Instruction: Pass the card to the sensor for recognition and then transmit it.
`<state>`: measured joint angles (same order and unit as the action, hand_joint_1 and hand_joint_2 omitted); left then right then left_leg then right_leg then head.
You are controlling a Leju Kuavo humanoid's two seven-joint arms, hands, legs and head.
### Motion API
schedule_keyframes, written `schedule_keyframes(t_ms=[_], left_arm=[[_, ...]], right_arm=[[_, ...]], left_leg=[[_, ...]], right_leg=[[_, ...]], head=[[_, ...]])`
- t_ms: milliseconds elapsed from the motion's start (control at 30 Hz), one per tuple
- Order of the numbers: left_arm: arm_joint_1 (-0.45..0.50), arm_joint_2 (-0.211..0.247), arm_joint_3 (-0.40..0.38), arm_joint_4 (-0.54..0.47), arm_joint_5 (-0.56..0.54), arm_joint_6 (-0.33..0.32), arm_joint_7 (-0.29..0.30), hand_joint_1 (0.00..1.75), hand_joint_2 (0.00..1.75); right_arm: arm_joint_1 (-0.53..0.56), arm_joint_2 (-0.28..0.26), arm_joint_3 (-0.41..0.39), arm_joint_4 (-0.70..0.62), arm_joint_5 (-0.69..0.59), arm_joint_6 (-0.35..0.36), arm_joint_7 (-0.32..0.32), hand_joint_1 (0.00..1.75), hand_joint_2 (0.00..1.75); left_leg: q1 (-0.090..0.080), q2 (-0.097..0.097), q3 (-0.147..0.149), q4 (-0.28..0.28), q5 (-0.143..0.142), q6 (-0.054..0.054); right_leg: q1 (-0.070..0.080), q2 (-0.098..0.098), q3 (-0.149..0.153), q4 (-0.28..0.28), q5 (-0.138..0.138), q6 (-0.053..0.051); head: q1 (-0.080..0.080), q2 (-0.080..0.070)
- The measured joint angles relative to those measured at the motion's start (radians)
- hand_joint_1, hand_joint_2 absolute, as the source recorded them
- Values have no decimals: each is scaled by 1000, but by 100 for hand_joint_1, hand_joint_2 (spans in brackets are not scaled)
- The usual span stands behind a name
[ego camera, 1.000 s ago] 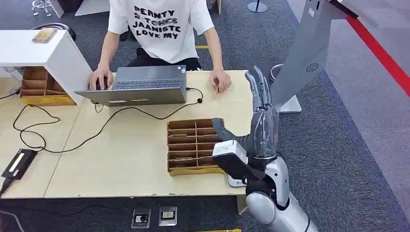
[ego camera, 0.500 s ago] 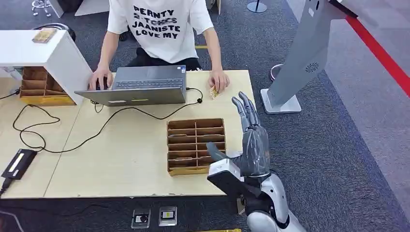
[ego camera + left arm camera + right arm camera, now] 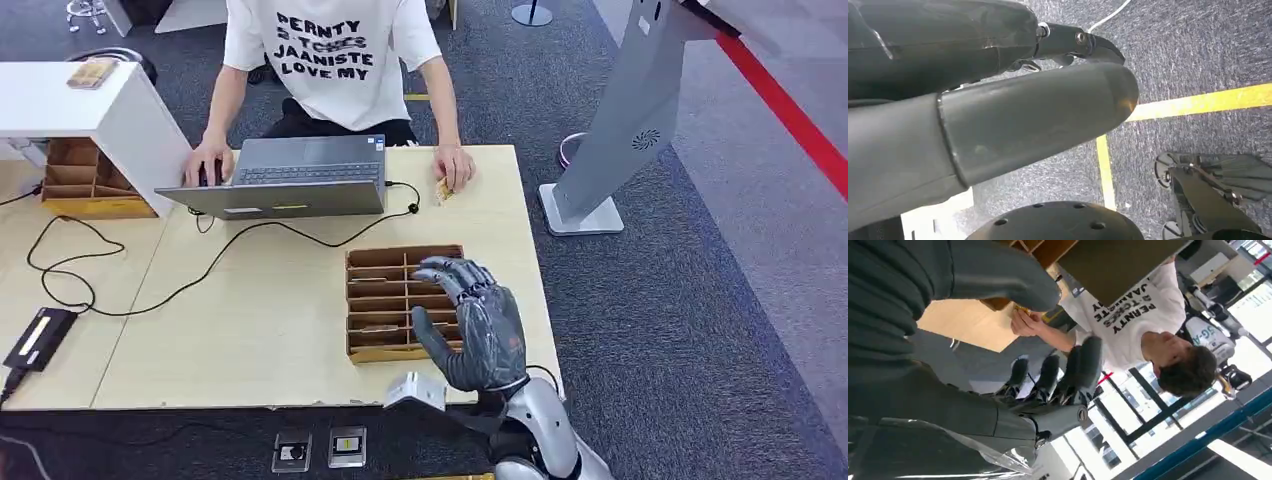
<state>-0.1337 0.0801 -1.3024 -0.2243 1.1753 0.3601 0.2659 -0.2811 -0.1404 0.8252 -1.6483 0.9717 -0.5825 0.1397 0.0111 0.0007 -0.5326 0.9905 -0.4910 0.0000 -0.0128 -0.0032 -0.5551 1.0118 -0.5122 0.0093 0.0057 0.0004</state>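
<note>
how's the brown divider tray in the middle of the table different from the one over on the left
The middle tray lies in the open on the table, with the right hand over its near right corner. The left tray sits tucked under a white shelf at the table's far left, partly hidden, with no hand near it. Both are brown with dividers.

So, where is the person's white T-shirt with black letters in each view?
Head view: the T-shirt is at the top centre, behind the laptop.
Right wrist view: the T-shirt is right of centre, with its letters upside down.
Left wrist view: this camera faces the carpet and yellow floor lines instead.
Shared landmark: the wooden table.
</note>
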Motion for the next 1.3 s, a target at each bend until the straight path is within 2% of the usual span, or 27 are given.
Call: schedule_keyframes(t_ms=[33, 67, 100, 133, 167, 400, 900, 967, 1133, 1200, 1267, 1300], left_arm=[[0, 0, 0, 0, -4, 0, 0, 0, 0], [0, 0, 0, 0, -6, -1, 0, 0, 0], [0, 0, 0, 0, -6, -1, 0, 0, 0], [0, 0, 0, 0, -7, -1, 0, 0, 0], [0, 0, 0, 0, -8, -2, 0, 0, 0], [0, 0, 0, 0, -16, -7, 0, 0, 0], [0, 0, 0, 0, -37, -18, 0, 0, 0], [0, 0, 0, 0, -40, -19, 0, 0, 0], [0, 0, 0, 0, -59, -22, 0, 0, 0], [0, 1, 0, 0, -63, -24, -2, 0, 0], [0, 1, 0, 0, -68, -27, -4, 0, 0], [0, 1, 0, 0, -69, -28, -5, 0, 0]], right_arm=[[0, -2, 5, 3, 15, 3, 9, 108, 175], [0, -3, 8, 6, 30, 7, 16, 42, 175], [1, -3, 15, 9, 44, 11, 25, 33, 175], [1, -5, 21, 12, 54, 13, 30, 9, 175], [2, -5, 24, 15, 64, 19, 34, 5, 175], [5, -9, 44, 32, 133, 53, 74, 2, 175], [29, -24, 52, 45, 315, 121, 179, 16, 175], [33, -27, 52, 45, 323, 126, 185, 30, 175], [47, -34, 50, 45, 362, 157, 217, 37, 175], [52, -38, 47, 45, 371, 168, 226, 52, 175], [56, -42, 45, 44, 378, 177, 229, 58, 175], [58, -44, 45, 44, 380, 180, 230, 75, 175]], left_leg=[[0, 0, 0, 0, 0, 0], [0, 0, 0, 0, 0, 0], [0, 0, 0, 0, 0, 0], [0, 0, 0, 0, 0, 0], [0, 0, 0, 0, 0, 0], [0, 0, 0, 0, 0, 0], [0, 0, 0, 0, 0, 0], [0, 0, 0, 0, 0, 0], [0, 0, 0, 0, 0, 0], [0, 0, 0, 0, 0, 0], [0, 0, 0, 0, 0, 0], [0, 0, 0, 0, 0, 0]], right_leg=[[0, 0, 0, 0, 0, 0], [0, 0, 0, 0, 0, 0], [0, 0, 0, 0, 0, 0], [0, 0, 0, 0, 0, 0], [0, 0, 0, 0, 0, 0], [0, 0, 0, 0, 0, 0], [0, 0, 0, 0, 0, 0], [0, 0, 0, 0, 0, 0], [0, 0, 0, 0, 0, 0], [0, 0, 0, 0, 0, 0], [0, 0, 0, 0, 0, 0], [0, 0, 0, 0, 0, 0]], head=[[0, 0], [0, 0], [0, 0], [0, 0], [0, 0], [0, 0], [0, 0], [0, 0], [0, 0], [0, 0], [0, 0], [0, 0]])
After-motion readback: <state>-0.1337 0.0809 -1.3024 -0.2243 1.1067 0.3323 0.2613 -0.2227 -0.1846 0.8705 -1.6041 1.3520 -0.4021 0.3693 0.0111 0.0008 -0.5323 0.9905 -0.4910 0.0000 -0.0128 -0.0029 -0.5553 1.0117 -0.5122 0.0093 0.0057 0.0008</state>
